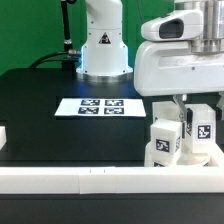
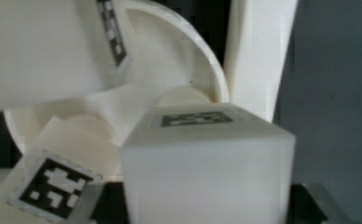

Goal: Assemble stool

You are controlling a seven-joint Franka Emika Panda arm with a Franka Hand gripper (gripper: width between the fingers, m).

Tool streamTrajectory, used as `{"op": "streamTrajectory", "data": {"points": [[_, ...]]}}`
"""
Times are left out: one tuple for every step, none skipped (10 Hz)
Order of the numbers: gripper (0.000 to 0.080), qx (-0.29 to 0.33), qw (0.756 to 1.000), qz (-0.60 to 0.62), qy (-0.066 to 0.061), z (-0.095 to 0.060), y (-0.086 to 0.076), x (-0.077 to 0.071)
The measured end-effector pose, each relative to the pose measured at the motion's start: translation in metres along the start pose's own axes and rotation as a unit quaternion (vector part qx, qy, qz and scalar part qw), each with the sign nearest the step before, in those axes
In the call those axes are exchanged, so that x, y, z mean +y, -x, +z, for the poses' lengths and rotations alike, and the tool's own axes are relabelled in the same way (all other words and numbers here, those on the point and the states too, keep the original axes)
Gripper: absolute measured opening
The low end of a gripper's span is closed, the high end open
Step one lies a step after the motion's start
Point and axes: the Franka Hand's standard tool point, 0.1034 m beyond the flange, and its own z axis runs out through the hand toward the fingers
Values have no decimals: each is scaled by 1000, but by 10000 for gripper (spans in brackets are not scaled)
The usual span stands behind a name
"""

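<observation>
Nearest the exterior view, a long white border rail [image 1: 90, 180] runs across the front edge of the black table [image 1: 50, 120]. Just behind it, toward the exterior view's right, stand white block legs of the stool: one leg [image 1: 165, 140] upright nearest the rail with a tag on its face, and a second leg [image 1: 199, 125] just beside it, also upright and tagged, directly under the arm's white hand. The gripper [image 1: 190, 108] hangs over this cluster, its fingers [image 1: 182, 106] reaching down beside the second leg. The jaws stand at a middling width, and they appear to be closed around that leg, though the exterior view is too coarse to confirm contact on both sides. The wrist view supports this reading: a white block [image 2: 204, 165] with a small tag on its top face fills the near field, a black finger pad sits against each side of it, and another tagged piece [image 2: 53, 180] sits tilted beside it. Behind these a curved white rim, probably the round seat [image 2: 187, 45], arcs across; its full outline cannot be made out. Further back on the table, well apart from the legs, the marker board [image 1: 100, 105] lies flat. At the rear stands the robot base [image 1: 103, 45], with a black cable [image 1: 66, 30] alongside and green backing behind.
</observation>
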Motion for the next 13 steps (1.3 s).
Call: {"op": "streamTrajectory", "data": {"points": [[338,-1,996,86,-5,0,0,0],[338,-2,989,149,-9,0,0,1],[338,-8,967,252,-23,1,-1,3],[339,-16,939,340,-38,1,-1,4],[339,-19,925,376,-44,0,-2,5],[340,-20,917,396,-44,1,-1,4],[340,-22,902,428,-44,1,-1,4],[340,-23,895,444,-44,1,-1,3],[340,-25,876,480,-45,1,-1,3],[340,-27,864,501,-44,1,-1,3],[340,-28,847,529,-46,1,-1,2],[340,-37,790,609,-53,1,-1,0],[340,-41,737,672,-60,1,-2,-4]]}}
